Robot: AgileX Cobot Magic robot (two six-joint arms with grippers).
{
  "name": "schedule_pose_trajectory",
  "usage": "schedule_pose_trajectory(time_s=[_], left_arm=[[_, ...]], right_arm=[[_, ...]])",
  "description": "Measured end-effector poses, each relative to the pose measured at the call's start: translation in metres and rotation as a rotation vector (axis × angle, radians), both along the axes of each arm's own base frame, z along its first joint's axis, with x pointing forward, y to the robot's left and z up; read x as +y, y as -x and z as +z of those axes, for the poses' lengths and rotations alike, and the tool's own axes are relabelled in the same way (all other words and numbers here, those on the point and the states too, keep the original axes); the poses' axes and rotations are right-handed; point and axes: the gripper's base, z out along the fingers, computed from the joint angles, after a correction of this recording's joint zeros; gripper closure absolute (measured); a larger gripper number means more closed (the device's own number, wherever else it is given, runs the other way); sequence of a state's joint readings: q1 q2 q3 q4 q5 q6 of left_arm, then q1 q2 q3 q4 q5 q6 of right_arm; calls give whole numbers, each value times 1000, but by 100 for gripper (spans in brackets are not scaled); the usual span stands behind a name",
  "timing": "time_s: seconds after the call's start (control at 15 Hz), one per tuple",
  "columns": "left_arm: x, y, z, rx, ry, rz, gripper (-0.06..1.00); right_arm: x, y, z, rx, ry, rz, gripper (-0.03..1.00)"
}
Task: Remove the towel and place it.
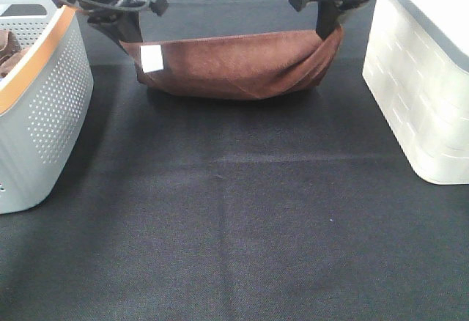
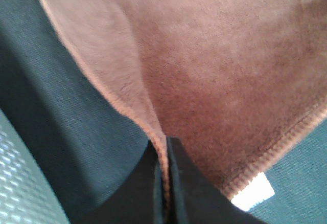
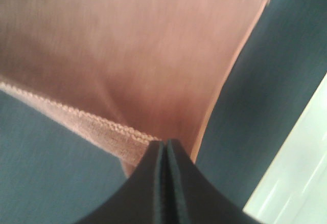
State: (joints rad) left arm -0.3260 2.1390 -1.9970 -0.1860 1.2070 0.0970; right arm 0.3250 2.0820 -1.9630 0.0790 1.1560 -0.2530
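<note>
The reddish-brown towel hangs stretched between my two grippers at the back of the table, sagging in the middle, its lower fold touching or just above the black cloth. Its white tag shows near the left corner. My left gripper is shut on the towel's left corner; the left wrist view shows the towel pinched by its edge and the tag. My right gripper is shut on the right corner; the right wrist view shows the towel pinched between the black fingers.
A grey perforated basket with an orange rim stands at the left, with more brown cloth inside. A white bin stands at the right. The table is covered with black cloth.
</note>
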Motion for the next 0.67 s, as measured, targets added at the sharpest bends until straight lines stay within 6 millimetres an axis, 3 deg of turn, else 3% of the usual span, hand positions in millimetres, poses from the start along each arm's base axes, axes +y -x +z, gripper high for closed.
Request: schedule_pose_trajectory(time_s=[0.2, 0.27, 0.67], left_arm=[[-18, 20, -34, 110, -62, -57, 94], [-18, 20, -34, 110, -62, -57, 94], [-37, 63, -89, 288, -201, -138, 94]], right_arm=[[-1, 11, -22, 129, 10, -22, 97], [-1, 11, -22, 129, 10, -22, 97], [-8, 43, -86, 385, 51, -43, 97]])
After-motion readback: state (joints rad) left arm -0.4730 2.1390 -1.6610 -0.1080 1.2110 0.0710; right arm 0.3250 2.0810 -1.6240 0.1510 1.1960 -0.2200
